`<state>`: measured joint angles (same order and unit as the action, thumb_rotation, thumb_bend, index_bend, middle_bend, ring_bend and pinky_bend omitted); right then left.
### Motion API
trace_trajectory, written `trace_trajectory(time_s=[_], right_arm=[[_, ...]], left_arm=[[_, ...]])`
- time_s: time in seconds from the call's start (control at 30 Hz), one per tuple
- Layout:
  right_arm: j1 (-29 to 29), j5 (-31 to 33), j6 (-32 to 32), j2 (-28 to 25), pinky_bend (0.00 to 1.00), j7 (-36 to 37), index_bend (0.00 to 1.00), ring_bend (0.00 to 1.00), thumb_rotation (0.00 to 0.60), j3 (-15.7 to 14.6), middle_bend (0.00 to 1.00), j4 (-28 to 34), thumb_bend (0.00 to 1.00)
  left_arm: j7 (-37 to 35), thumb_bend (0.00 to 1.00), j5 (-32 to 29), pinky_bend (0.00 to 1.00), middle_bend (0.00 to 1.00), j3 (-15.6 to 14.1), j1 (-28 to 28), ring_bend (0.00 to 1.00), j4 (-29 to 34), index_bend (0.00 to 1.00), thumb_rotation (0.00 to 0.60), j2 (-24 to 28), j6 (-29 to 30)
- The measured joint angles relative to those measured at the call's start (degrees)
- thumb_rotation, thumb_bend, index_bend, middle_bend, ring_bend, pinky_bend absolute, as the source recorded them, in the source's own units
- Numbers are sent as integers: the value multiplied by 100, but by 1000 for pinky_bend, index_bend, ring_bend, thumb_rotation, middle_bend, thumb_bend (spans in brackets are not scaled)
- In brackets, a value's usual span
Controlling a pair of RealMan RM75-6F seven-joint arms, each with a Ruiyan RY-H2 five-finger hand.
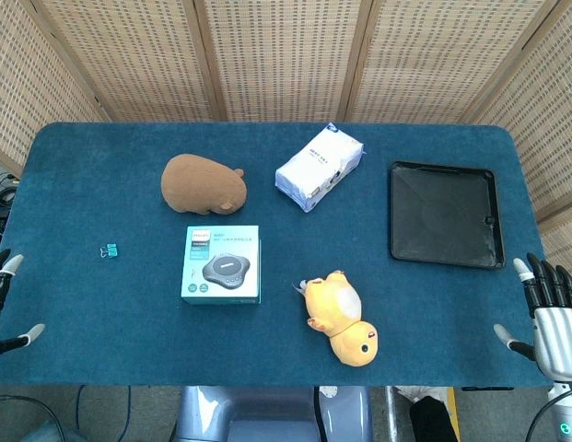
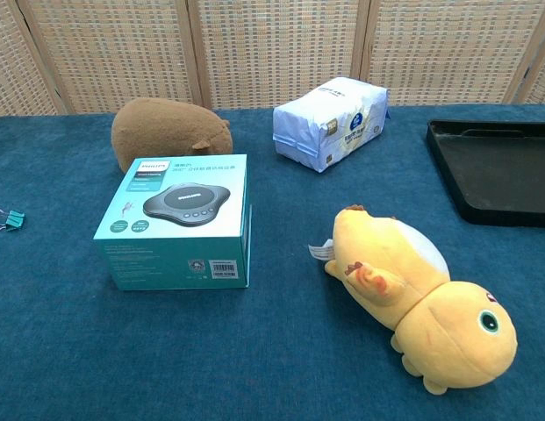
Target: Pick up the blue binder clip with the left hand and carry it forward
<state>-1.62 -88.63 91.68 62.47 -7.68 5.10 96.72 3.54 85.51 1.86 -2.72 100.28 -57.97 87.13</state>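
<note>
The small blue binder clip point(image 1: 110, 250) lies on the blue tablecloth at the left, left of the teal box; in the chest view the clip point(image 2: 12, 219) sits near the left edge. My left hand point(image 1: 4, 299) shows only partly at the head view's left edge, nearer than the clip and apart from it, fingers spread and holding nothing. My right hand point(image 1: 549, 308) is at the table's near right corner, fingers apart and empty. Neither hand appears in the chest view.
A teal speaker box point(image 1: 222, 264) stands mid-table. Behind it lies a brown plush point(image 1: 203, 183), and a white tissue pack point(image 1: 319, 167) is further right. A yellow plush duck point(image 1: 340, 316) lies near the front. A black tray point(image 1: 444, 214) sits at the right.
</note>
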Motion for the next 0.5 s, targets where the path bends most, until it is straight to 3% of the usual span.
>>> trace_trajectory(time_s=[0.33, 0.5], right_arm=[[-14, 69, -100, -42, 0, 107, 21, 0, 600, -9, 0, 51, 0], [-43, 73, -191, -55, 0, 115, 32, 0, 600, -26, 0, 83, 0]], left_arm=[[-85, 114, -38, 0, 0, 2, -11, 0, -26, 0, 600, 22, -69], [-139, 115, -288, 0, 0, 84, -167, 0, -124, 0, 600, 7, -414]])
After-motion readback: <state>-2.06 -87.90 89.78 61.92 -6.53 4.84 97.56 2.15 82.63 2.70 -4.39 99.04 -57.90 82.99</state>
